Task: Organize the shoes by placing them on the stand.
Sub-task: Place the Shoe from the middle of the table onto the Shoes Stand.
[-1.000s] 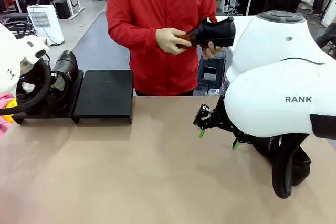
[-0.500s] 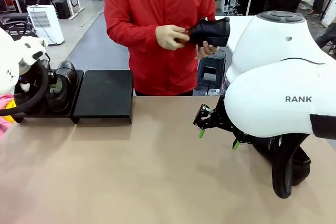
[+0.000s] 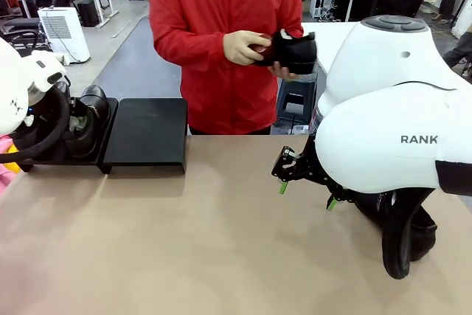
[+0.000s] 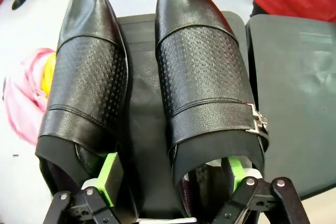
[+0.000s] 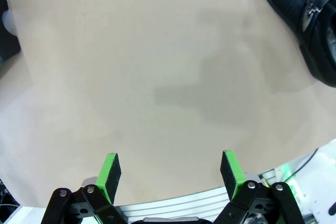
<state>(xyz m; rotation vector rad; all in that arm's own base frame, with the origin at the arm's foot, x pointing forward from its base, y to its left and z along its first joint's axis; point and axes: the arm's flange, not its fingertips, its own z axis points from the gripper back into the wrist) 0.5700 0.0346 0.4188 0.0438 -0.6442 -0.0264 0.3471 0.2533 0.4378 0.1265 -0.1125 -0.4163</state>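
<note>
Black glossy shoes [image 4: 205,77], two side by side on your stand [image 4: 143,129], left platform, your left gripper [image 4: 172,162] spread at their heels, right gripper [image 5: 169,156] spread over table [image 5: 157,77], person [image 3: 214,42] holding another shoe [image 3: 296,52].

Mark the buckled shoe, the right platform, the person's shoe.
Buckled shoe [image 4: 210,77]: left wrist view, textured upper.
Right platform [image 3: 146,132]: front view, top face.
Person's shoe [image 3: 299,51]: front view, side.
</note>
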